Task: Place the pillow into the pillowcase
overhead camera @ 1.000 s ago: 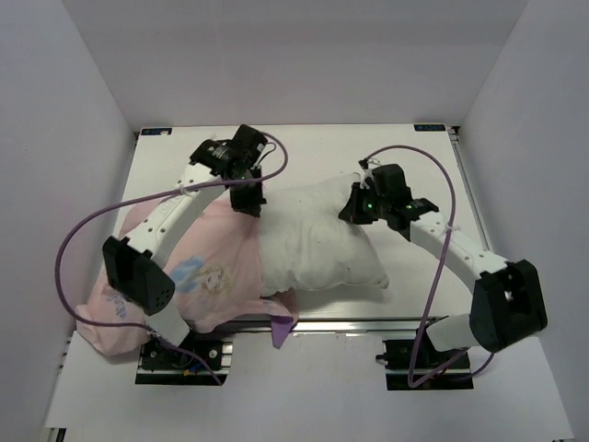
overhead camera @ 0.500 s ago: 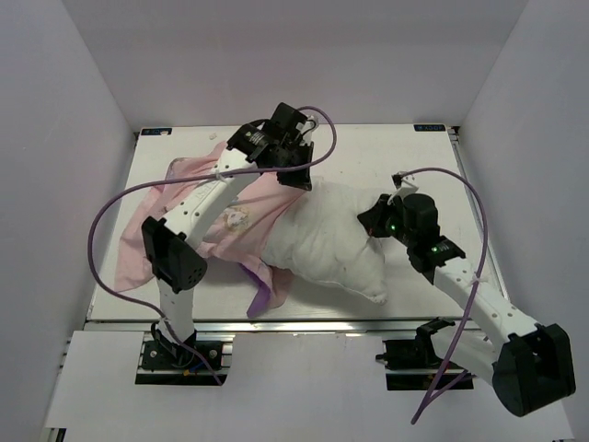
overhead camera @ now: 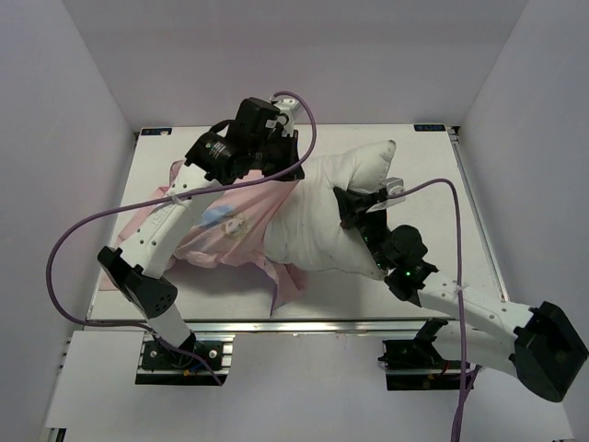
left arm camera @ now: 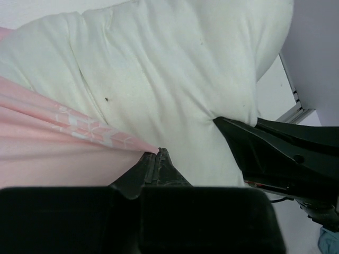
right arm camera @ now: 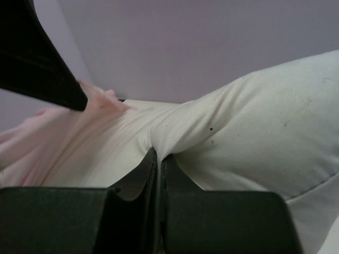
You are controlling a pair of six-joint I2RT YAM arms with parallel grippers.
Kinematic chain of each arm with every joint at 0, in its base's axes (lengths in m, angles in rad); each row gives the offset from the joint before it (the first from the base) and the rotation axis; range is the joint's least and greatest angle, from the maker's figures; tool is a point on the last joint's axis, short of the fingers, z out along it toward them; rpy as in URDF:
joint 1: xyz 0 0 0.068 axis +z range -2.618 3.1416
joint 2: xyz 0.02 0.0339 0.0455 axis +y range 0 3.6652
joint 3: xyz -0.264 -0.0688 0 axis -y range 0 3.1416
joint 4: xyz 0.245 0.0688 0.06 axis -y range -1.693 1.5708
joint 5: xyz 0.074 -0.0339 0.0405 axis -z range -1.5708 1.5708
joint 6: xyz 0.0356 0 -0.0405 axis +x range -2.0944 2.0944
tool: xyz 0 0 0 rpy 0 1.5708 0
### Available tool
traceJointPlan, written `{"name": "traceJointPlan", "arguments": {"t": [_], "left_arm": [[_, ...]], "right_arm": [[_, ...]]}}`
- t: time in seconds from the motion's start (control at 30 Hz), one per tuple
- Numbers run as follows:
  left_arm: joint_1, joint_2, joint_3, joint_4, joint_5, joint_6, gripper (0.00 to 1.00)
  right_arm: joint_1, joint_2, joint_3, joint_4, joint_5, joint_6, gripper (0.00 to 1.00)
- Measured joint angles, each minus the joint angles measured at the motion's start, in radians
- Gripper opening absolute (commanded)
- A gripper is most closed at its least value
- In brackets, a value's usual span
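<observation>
The white pillow [overhead camera: 317, 221] lies raised in the middle of the table, one corner pointing up toward the back right. Its left end sits at the mouth of the pink pillowcase [overhead camera: 216, 226], which spreads to the left with a cartoon print showing. My left gripper [overhead camera: 291, 175] is above the pillow's left end and shut on the pillowcase's upper edge. The left wrist view shows the pink pillowcase [left arm camera: 63, 159] edge meeting the closed gripper [left arm camera: 158, 153], with the pillow [left arm camera: 175, 69] beyond. My right gripper [overhead camera: 343, 208] is shut on a pinch of pillow [right arm camera: 249, 132] fabric, drawn into the gripper [right arm camera: 159, 154].
The white table [overhead camera: 414, 157] is boxed in by pale walls on three sides. A metal rail [overhead camera: 322, 323] runs along the near edge. Purple cables [overhead camera: 69, 239] loop off both arms. A pink flap of the pillowcase [overhead camera: 282, 285] hangs toward the near edge.
The right arm has risen, lifting the pillow; its far corner now points back right. The left gripper has shifted right and up, still holding the pillowcase edge.
</observation>
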Motion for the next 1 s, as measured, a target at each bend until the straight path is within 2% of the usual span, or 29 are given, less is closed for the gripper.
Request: {"name": "traceJointPlan", "arguments": {"t": [0.1, 0.27, 0.33, 0.37, 0.4, 0.43, 0.47, 0.5, 0.53, 0.77, 0.9, 1.0], "left_arm": [[0.0, -0.002, -0.051, 0.042, -0.003, 0.007, 0.0], [-0.008, -0.044, -0.317, 0.176, 0.031, -0.01, 0.0], [-0.016, -0.085, -0.437, 0.221, 0.042, -0.024, 0.0], [-0.019, -0.114, -0.497, 0.232, 0.042, -0.034, 0.19], [-0.021, -0.143, -0.538, 0.232, 0.039, -0.04, 0.33], [-0.022, -0.176, -0.576, 0.233, 0.033, -0.049, 0.51], [-0.023, -0.211, -0.605, 0.231, 0.027, -0.065, 0.8], [-0.025, -0.245, -0.625, 0.225, 0.019, -0.075, 0.9], [-0.028, -0.276, -0.638, 0.222, 0.016, -0.087, 0.98], [-0.032, -0.496, -0.716, 0.191, -0.082, -0.201, 0.98], [-0.034, -0.618, -0.742, 0.098, -0.259, -0.341, 0.98], [-0.029, -0.665, -0.778, 0.024, -0.388, -0.451, 0.98]], "right_arm": [[0.021, 0.076, 0.021, 0.087, 0.097, -0.044, 0.0], [0.024, 0.183, 0.019, 0.062, 0.202, -0.023, 0.0], [0.024, 0.194, 0.008, -0.002, 0.214, 0.008, 0.25], [0.024, 0.19, 0.002, -0.04, 0.214, 0.026, 0.38], [0.024, 0.183, -0.004, -0.085, 0.213, 0.042, 0.5], [0.024, 0.171, -0.005, -0.132, 0.211, 0.05, 0.71], [0.024, 0.153, -0.005, -0.186, 0.205, 0.053, 0.81], [0.024, 0.131, 0.001, -0.243, 0.2, 0.047, 0.89], [0.025, 0.109, 0.014, -0.302, 0.192, 0.039, 0.89], [0.032, 0.072, 0.247, -0.673, 0.165, -0.061, 0.89], [0.036, 0.078, 0.346, -0.76, 0.13, -0.102, 0.89], [0.029, 0.158, 0.469, -0.817, 0.088, -0.11, 0.89]]}}
